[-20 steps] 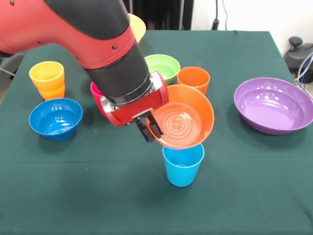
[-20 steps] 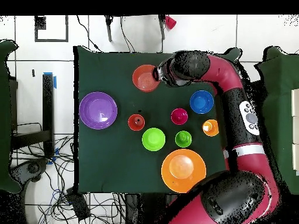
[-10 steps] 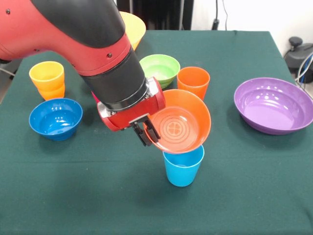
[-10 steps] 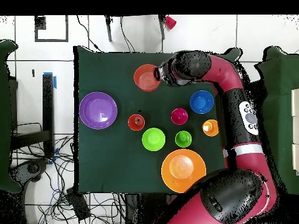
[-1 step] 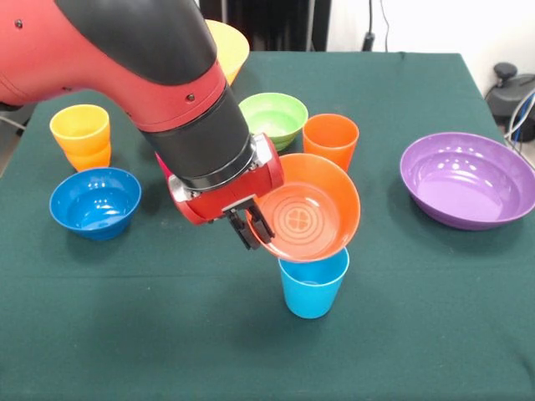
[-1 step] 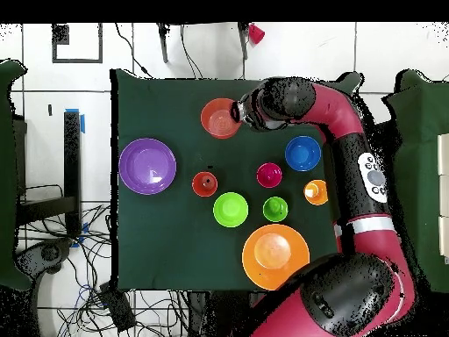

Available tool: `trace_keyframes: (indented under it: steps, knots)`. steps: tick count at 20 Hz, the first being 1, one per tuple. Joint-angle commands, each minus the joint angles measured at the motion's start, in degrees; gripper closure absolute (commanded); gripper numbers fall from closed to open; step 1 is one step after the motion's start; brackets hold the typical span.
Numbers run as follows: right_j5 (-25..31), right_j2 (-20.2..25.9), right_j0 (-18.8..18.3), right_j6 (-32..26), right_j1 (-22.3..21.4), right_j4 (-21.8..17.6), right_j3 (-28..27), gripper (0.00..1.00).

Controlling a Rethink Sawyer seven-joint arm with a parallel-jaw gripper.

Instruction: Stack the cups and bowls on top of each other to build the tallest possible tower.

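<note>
An orange bowl (image 5: 307,207) is held tilted by its rim in the hand (image 5: 247,225), which is clenched on it, directly above a light blue cup (image 5: 313,282) standing upright on the tabletop (image 5: 167,334). The bowl's underside is seen just at the cup's mouth; whether the two touch cannot be told. Against a second ago the bowl has been carried slightly down and toward the cup's centre, and over the last half second almost nothing has shifted, which suggests that the approach is finished. The bowl would need to be levelled before release, or it may slide off the narrow cup. No tower has been built yet. Further out, an orange cup (image 5: 331,139) and a green bowl (image 5: 275,114) stand behind, a purple bowl (image 5: 468,179) to one side, and a blue bowl (image 5: 94,201) and a yellow-orange cup (image 5: 81,135) to the other.
</note>
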Motion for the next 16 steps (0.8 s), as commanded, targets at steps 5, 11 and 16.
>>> trace_keyframes:
  steps: [5, 11, 16]
  knots:
    - [-4.5, -3.0, 3.1, -8.3, -5.1, -6.4, 7.1, 1.0]
    - [-3.0, -3.8, 4.6, -7.4, -4.9, -7.4, 4.9, 1.0]
    - [-2.9, -5.6, 6.4, -4.2, -5.5, -7.8, 4.7, 1.0]
